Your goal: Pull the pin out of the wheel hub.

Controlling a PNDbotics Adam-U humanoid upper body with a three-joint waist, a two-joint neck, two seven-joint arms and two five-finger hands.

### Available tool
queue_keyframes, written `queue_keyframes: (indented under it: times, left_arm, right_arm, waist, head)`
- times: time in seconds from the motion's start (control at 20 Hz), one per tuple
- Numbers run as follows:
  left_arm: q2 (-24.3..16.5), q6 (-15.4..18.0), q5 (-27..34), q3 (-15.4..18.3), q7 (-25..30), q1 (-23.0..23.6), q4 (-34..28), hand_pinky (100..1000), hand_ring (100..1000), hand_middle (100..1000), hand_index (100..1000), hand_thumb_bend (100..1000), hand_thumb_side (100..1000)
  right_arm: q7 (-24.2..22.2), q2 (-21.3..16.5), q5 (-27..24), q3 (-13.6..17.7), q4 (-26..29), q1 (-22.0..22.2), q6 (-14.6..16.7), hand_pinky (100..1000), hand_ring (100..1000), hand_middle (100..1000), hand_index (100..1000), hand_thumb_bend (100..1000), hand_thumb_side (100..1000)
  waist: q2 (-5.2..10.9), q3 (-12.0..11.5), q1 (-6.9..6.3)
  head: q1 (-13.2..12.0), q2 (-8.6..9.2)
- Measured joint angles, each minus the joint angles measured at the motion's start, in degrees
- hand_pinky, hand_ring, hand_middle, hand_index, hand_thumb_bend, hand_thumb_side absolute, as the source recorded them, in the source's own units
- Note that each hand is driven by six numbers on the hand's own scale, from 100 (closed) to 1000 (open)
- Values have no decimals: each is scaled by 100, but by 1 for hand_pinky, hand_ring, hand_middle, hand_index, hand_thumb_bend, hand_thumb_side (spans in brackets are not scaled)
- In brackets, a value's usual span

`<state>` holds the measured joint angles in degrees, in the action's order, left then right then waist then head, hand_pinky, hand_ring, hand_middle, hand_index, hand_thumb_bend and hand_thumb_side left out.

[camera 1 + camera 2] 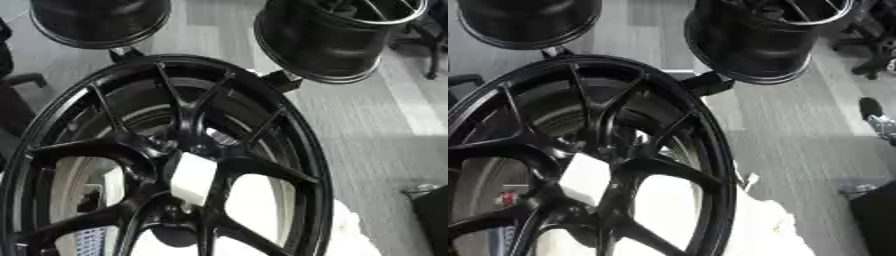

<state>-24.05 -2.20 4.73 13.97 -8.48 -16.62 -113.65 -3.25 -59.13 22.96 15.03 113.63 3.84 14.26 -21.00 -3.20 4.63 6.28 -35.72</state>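
A large black wheel hub (166, 150) with thin forked spokes fills the lower left of both eye views, its face turned toward me. At its centre, where the spokes meet, sits a white rectangular piece (192, 177); I cannot tell whether it is the pin. Through the gaps between the spokes I see light surfaces and small dark parts behind. Neither of my hands shows in either view.
Two more black rims (98, 20) (337, 37) stand on posts behind the hub at the top. A white cloth (767, 225) lies under the hub's lower right. Grey floor (376, 125) stretches to the right, with a dark box (433, 215) at the lower right edge.
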Motion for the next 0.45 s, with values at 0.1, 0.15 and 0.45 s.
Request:
queue_keyframes:
  times: [0.1,0.15,0.45]
  left_arm:
    - [1,-5,1,-2,12,-3,0,879,739,610,853,100,641]
    - [1,-3,2,-3,17,-4,0,880,739,610,853,100,641]
    - [28,14,3,-22,37,-14,0,881,739,611,854,100,637]
  right_arm:
    - [-19,-75,80,-130,7,-75,154,910,799,724,793,100,100]
    - [-26,-104,118,-187,9,-102,229,910,799,724,792,100,100]
    - [1,-228,372,-454,22,-187,578,910,796,720,785,111,100]
  waist:
    - [0,-5,0]
    - [0,-14,0]
    - [0,-30,-14]
  head:
    - [-1,0]
    - [-1,0]
    - [-25,2]
